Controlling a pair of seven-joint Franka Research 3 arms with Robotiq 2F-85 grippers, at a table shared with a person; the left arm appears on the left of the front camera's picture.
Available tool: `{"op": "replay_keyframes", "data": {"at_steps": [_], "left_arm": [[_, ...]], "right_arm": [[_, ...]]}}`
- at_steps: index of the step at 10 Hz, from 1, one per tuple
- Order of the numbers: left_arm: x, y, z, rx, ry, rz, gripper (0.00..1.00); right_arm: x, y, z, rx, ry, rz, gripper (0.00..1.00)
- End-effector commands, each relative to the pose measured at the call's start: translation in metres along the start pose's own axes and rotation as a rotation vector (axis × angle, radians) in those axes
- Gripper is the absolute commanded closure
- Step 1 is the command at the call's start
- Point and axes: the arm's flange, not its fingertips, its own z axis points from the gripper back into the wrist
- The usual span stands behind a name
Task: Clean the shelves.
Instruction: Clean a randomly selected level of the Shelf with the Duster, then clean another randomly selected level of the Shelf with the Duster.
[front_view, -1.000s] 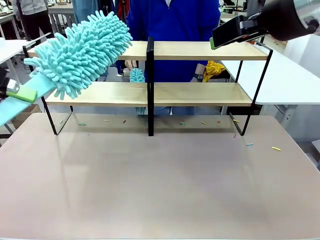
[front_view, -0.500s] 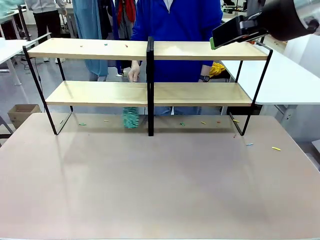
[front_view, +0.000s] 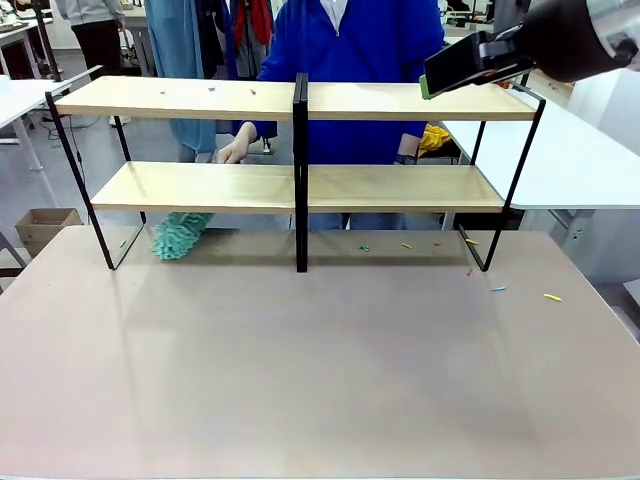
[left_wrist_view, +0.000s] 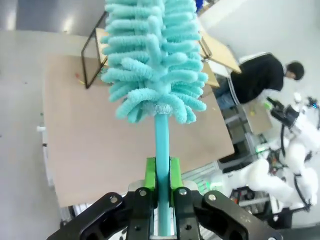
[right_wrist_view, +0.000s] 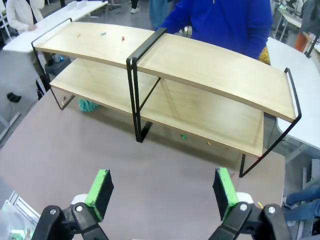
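The shelves (front_view: 400, 187) stand across the far half of the table (front_view: 320, 380), feet on its top. Coloured scraps (front_view: 211, 88) lie on the upper left board, with more on the table under the rack and off its right end. Under the lower left board a small duster (front_view: 180, 235) rests on the table. Just above it, behind that board, is a person's hand (front_view: 232, 152). The left gripper (left_wrist_view: 161, 175) is clamped on the handle of a teal duster (left_wrist_view: 155, 60) — fluffy head pointing away from the fingers. The right gripper (right_wrist_view: 162, 192) hangs high near the rack's right end — jaws wide apart, holding nothing.
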Motion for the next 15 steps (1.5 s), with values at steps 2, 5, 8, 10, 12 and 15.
{"op": "replay_keyframes", "data": {"at_steps": [2,5,8,10,12,15], "left_arm": [[-0.004,-0.020,-0.003,-0.024,0.022,-0.062,0.88],[-0.004,-0.020,-0.003,-0.024,0.022,-0.062,0.88],[-0.004,-0.020,-0.003,-0.024,0.022,-0.062,0.88],[0.001,-0.016,-0.009,-0.013,0.032,-0.037,0.88],[0.024,-0.072,-0.074,-0.069,0.226,-0.119,0.88],[0.030,-0.165,-0.164,0.074,0.298,-0.168,0.88]], "right_arm": [[0.001,-0.001,0.000,0.008,0.001,-0.003,0.00],[0.001,-0.001,0.000,0.008,0.001,-0.003,0.00],[0.001,-0.001,0.000,0.008,0.001,-0.003,0.00],[0.001,-0.001,0.000,0.008,0.001,-0.003,0.00],[0.001,-0.001,0.000,0.008,0.001,-0.003,0.00],[0.001,-0.001,0.000,0.008,0.001,-0.003,0.00]]}}
